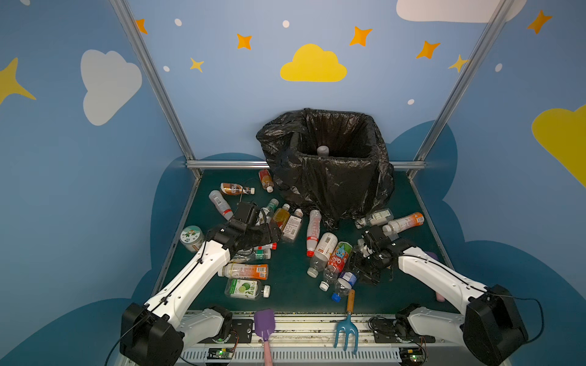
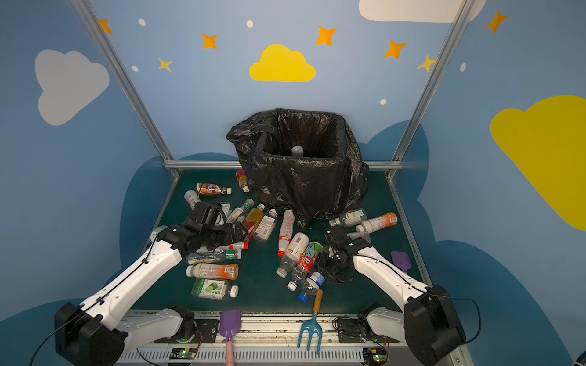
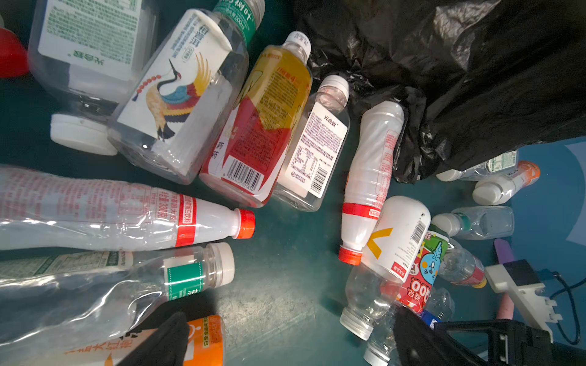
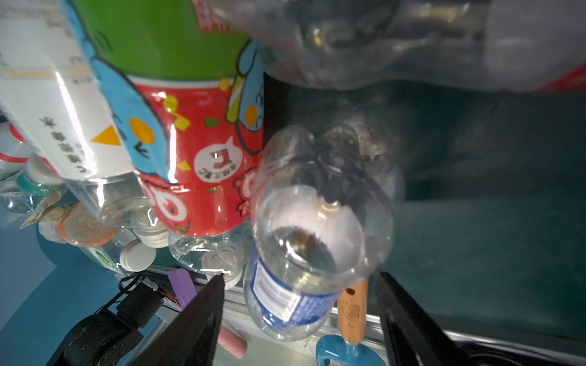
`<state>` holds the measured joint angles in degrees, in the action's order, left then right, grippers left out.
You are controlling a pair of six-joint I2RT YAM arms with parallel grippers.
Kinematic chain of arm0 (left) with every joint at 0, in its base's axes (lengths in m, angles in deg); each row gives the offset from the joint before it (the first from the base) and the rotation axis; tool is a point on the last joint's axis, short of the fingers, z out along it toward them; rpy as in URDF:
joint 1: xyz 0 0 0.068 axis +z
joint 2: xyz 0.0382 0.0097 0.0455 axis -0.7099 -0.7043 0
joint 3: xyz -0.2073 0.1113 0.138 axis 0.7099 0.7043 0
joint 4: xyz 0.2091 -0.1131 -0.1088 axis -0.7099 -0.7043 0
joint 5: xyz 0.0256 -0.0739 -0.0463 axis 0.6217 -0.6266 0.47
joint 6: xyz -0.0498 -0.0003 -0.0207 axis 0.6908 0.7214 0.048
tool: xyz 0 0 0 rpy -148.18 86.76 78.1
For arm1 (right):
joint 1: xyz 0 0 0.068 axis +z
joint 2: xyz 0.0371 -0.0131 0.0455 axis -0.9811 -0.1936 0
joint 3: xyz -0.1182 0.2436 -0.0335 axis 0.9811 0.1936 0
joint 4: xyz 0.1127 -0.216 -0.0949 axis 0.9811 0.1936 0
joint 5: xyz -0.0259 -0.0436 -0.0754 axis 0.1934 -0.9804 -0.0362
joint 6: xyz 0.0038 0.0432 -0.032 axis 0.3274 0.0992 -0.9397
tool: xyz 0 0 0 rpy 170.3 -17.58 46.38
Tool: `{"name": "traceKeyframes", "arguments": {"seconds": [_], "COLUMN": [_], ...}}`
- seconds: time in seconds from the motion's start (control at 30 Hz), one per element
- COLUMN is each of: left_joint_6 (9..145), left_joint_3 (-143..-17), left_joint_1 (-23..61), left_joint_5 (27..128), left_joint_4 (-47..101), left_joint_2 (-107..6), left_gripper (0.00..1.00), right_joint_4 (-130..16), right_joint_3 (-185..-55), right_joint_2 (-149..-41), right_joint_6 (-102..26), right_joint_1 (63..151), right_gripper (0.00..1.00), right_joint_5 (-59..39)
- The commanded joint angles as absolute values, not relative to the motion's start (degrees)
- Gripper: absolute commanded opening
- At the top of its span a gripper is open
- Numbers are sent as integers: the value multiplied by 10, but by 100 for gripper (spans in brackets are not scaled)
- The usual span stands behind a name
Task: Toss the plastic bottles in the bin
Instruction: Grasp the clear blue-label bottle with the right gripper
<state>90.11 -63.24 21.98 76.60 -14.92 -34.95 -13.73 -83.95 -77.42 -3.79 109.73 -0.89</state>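
Purple shovel (image 1: 264,321) and blue rake (image 1: 348,323) lie nearest, on the front rail (image 1: 304,326). Left gripper (image 3: 288,313): fingers (image 3: 158,342) spread wide over bare mat (image 3: 285,253), a red-capped bottle (image 3: 126,215) lying crosswise off one fingertip. Bin (image 1: 333,183) stands well beyond both sets of fingers, plastic bottles (image 1: 313,228) strewn before it. Right gripper (image 4: 299,279): fingers apart, straddling the blue-labelled bottle (image 4: 279,298) without visibly pinching it; its long axis runs lengthwise through the gap. This arm is judged nearer a grasp.
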Motion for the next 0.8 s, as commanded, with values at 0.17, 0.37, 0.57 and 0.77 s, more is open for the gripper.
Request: {"name": "traceKeyframes", "arguments": {"seconds": [0.17, 0.37, 0.57, 0.77], "left_joint_6": [899, 898, 895, 895], "left_joint_3": [-630, -633, -642, -643], "left_joint_1": [221, 222, 221, 221], "left_joint_5": [763, 762, 754, 751], "left_joint_4": [-153, -150, -147, -145], "left_joint_2": [-329, -333, -346, -352], "left_gripper": [100, 100, 100, 100], "right_joint_4": [-184, -192, -206, -216], "right_joint_3": [-824, -820, -796, -794], "right_joint_2": [-808, -818, -825, -829], "right_joint_6": [-16, -15, -13, -8], "right_joint_1": [1109, 1110, 1110, 1109], "right_gripper": [72, 71, 70, 63], "right_joint_5": [-29, -35, -35, -35]}}
